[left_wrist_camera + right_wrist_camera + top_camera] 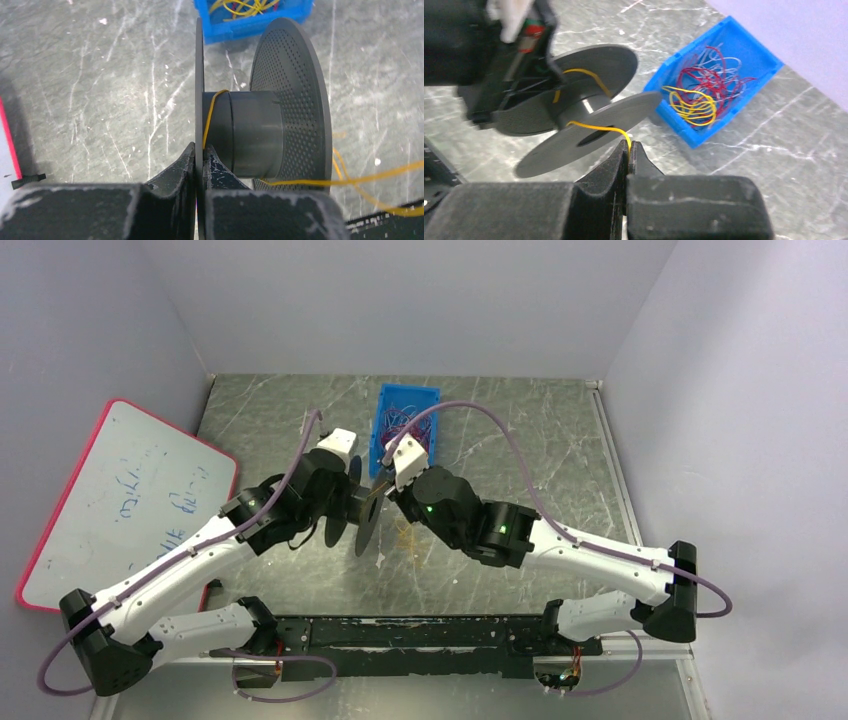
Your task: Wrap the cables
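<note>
A grey, scratched table point(520, 440) sat inside pale walls, with a whiteboard point(120, 500) leaning at the left and a blue bin point(408, 390) at the far middle. The left gripper point(199, 155) was clamped tight on one flange of a dark spool point(255, 132), holding it off the table with its hub level, probably so the other arm could reach round it. The right gripper point(629, 150) was pinched shut on a yellow cable point(596, 127) just beside the other flange. From there the cable ran over that flange onto the hub, where one turn lay against the held flange. Its slack trailed down to the table. More cables point(696, 107), red, yellow and pale, waited in the bin. Winding looked barely begun.
</note>
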Robot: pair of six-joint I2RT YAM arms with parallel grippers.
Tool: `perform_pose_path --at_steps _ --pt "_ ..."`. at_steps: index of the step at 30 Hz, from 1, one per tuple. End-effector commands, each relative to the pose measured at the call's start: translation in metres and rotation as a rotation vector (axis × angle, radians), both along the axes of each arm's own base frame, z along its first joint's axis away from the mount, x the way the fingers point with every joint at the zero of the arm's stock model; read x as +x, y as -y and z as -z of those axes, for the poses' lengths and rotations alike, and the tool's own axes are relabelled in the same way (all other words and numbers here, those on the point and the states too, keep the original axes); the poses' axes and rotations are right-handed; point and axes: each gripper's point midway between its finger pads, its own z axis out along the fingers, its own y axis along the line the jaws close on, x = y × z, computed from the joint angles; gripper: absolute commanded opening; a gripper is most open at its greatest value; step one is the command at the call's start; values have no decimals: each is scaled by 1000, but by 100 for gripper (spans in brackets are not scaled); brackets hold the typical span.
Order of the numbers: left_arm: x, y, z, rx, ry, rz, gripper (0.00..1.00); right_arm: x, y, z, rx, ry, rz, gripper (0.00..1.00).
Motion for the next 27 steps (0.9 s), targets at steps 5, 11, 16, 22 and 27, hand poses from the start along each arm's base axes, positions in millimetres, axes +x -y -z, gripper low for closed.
perform_pose_path --at_steps 5,11,16,22,27 --pt "-24 19 -24 -29 -8 233 7 38 20 -3 -114 147 32 0" --pt "-37 22 -34 -57 -6 313 7 53 36 4 -107 181 94 0" --pt "-48 24 -46 -94 11 371 7 62 48 17 -61 162 142 3" --pt "-59 25 -70 -154 51 419 7 69 63 34 7 111 188 13" --pt "-70 27 -88 -213 82 463 7 71 70 53 80 59 188 17"
